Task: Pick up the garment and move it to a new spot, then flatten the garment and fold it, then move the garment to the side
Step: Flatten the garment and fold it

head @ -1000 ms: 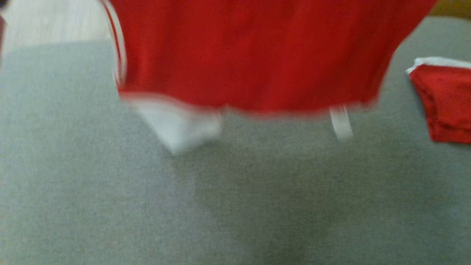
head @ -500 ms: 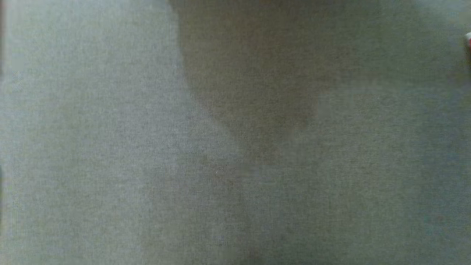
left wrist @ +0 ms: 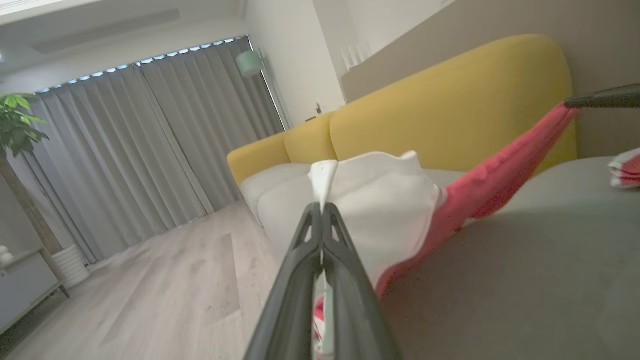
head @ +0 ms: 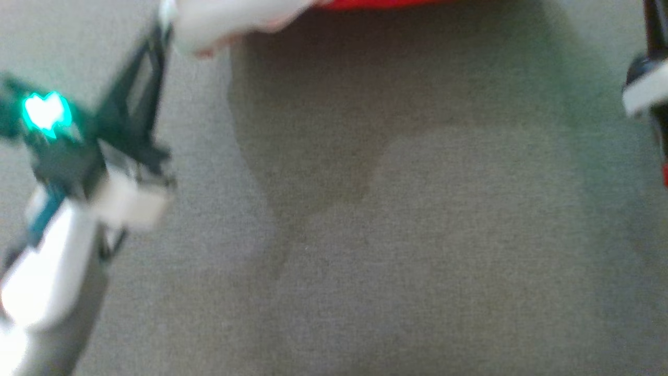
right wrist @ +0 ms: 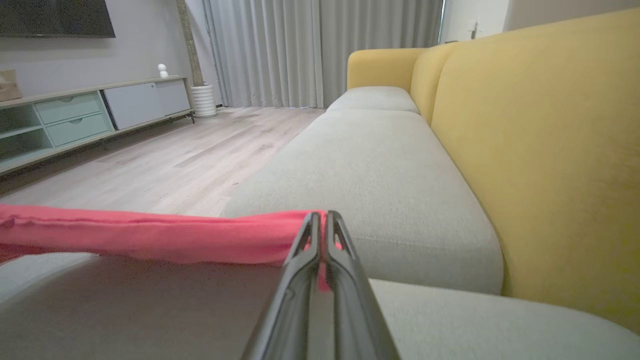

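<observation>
left hand (left wrist: 321, 207), right hand (right wrist: 322, 215) on garment (left wrist: 395, 215)

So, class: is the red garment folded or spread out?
Spread: the garment is stretched between the left gripper and right gripper, each shut on an edge.

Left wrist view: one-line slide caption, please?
Left tool pinches the white-and-red garment, stretched across to the right tool over the grey seat.

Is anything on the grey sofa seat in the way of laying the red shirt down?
Nothing visible. The left gripper and right gripper hold the garment over the sofa seat, and the stretch below it looks bare. A second red cloth lies off to one side, apart from it.
</observation>
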You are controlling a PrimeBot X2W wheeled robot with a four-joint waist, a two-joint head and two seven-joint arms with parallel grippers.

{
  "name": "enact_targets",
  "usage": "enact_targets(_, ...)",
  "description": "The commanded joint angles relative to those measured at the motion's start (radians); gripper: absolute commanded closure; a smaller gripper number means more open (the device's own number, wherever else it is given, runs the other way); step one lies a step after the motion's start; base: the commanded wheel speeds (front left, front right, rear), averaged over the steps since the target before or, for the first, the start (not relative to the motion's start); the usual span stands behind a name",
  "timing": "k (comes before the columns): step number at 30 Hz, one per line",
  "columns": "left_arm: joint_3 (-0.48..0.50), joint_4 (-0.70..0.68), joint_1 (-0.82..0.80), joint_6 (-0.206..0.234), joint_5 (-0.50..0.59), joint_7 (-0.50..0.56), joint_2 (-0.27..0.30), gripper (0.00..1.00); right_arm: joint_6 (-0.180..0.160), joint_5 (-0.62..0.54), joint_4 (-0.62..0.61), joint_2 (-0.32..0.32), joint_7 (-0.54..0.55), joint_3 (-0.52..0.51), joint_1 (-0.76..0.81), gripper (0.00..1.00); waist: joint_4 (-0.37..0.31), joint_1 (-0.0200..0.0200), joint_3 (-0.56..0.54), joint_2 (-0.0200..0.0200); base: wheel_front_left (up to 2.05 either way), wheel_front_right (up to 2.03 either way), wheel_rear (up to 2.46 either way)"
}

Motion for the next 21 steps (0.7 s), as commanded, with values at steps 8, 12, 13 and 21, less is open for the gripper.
enact_targets(8,0.012,-0.175,0.489,0.054,0.019,-0.001,0.098,1.00,0.004,-0.049,-0.200,-0.074,-0.011,-0.152,0.449,1.00,-0.018,0.0003,-0.196,-0.0001,0.00,0.00,0.00)
enact_targets(12,-0.004,-0.215,0.592,0.071,0.005,0.011,0.102,1.00,0.004,-0.060,-0.248,-0.070,-0.011,-0.193,0.570,1.00,-0.017,0.0003,-0.221,-0.0001,0.00,0.00,0.00)
enact_targets(13,-0.009,-0.230,0.621,0.076,-0.002,0.019,0.101,1.00,0.004,-0.064,-0.264,-0.066,-0.011,-0.206,0.608,1.00,-0.016,0.0003,-0.228,-0.0001,0.00,0.00,0.00)
enact_targets(21,-0.041,-0.343,0.744,0.094,-0.026,0.098,0.114,1.00,0.004,-0.092,-0.376,-0.045,0.003,-0.272,0.802,1.00,-0.014,0.0003,-0.230,-0.0001,0.00,0.00,0.00)
